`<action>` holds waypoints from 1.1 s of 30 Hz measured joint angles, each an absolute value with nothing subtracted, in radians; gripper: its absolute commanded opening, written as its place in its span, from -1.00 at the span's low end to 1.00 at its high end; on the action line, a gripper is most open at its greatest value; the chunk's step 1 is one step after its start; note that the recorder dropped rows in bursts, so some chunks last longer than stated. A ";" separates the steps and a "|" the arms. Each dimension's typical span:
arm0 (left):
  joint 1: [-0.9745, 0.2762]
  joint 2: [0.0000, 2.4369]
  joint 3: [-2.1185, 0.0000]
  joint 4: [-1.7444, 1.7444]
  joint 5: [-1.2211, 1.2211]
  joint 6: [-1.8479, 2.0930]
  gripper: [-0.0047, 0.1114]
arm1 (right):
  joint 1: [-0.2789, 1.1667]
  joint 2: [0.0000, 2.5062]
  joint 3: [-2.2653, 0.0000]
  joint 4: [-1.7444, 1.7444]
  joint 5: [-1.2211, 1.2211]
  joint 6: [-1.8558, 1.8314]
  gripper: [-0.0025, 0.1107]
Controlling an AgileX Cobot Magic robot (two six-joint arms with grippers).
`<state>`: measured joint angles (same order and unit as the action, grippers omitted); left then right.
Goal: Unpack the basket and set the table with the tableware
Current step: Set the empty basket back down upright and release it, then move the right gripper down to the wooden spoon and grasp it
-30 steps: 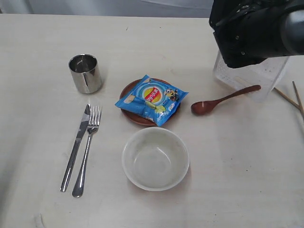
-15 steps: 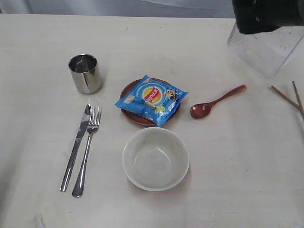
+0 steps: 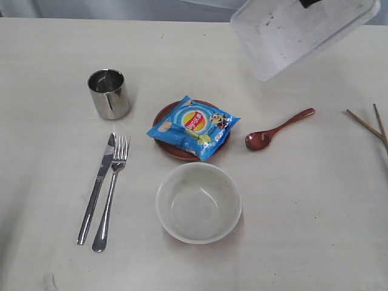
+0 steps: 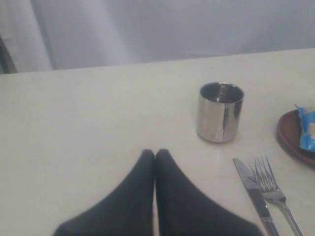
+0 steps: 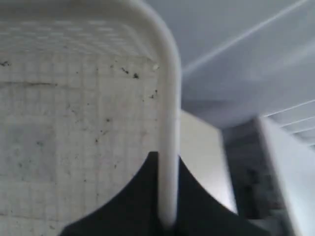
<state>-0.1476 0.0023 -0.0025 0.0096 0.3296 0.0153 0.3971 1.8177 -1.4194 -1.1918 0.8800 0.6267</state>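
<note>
Basket held tilted above the worktop, right fingers clamped on its rim alone, left fingers together, empty; a slip could drop it onto the spoon.

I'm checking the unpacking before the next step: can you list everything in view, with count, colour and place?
basket: 1, white, held tilted at the exterior view's upper right
table: 1, pale cream, under everything
cup: 1, steel, upper left
knife: 1, steel, left, beside the fork
fork: 1, steel, just right of the knife
plate: 1, reddish-brown, centre
chip bag: 1, blue, on the plate
bowl: 1, white, empty, below the plate
spoon: 1, brown, right of the plate
chopsticks: 2, wooden, right edge
left gripper: 1, black, shut, empty, well short of the cup
right gripper: 1, black, shut on the basket's rim
</note>
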 measured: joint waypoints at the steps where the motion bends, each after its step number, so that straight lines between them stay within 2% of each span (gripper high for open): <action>1: -0.148 0.002 -0.002 0.010 0.330 0.015 -0.92 | 0.379 1.818 -1.438 -1.087 0.842 0.605 -0.96; 7: -0.148 0.002 -0.002 0.010 0.330 0.015 -0.92 | 0.301 1.820 -1.469 -0.688 0.686 0.574 -0.96; 12: -0.148 0.002 -0.002 0.010 0.330 0.015 -0.92 | 0.255 1.880 -1.469 -0.423 0.653 0.567 -0.96; 18: -0.148 0.002 -0.002 0.010 0.330 0.015 -0.92 | 0.251 1.983 -1.469 -0.204 0.646 0.460 -0.96; 23: -0.148 0.002 -0.002 0.010 0.330 0.015 -0.92 | 0.251 2.020 -1.469 -0.171 0.631 0.419 -0.95; 25: -0.148 0.002 -0.002 0.010 0.330 0.015 -0.92 | 0.251 2.021 -1.469 -0.167 0.625 0.407 -0.66; 26: -0.148 0.002 -0.002 0.010 0.330 0.015 -0.92 | 0.251 2.021 -1.469 -0.165 0.623 0.407 -0.33; 28: -0.148 0.002 -0.002 0.010 0.330 0.015 -0.92 | 0.251 2.021 -1.469 -0.159 0.615 0.404 -0.01; 33: -0.148 0.002 -0.002 0.010 0.330 0.015 -0.92 | 0.251 2.021 -1.490 -0.169 0.696 0.392 0.01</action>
<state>-0.1476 0.0023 -0.0025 0.0096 0.3296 0.0153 0.2513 2.0214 -1.4904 -0.1691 0.6959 0.3921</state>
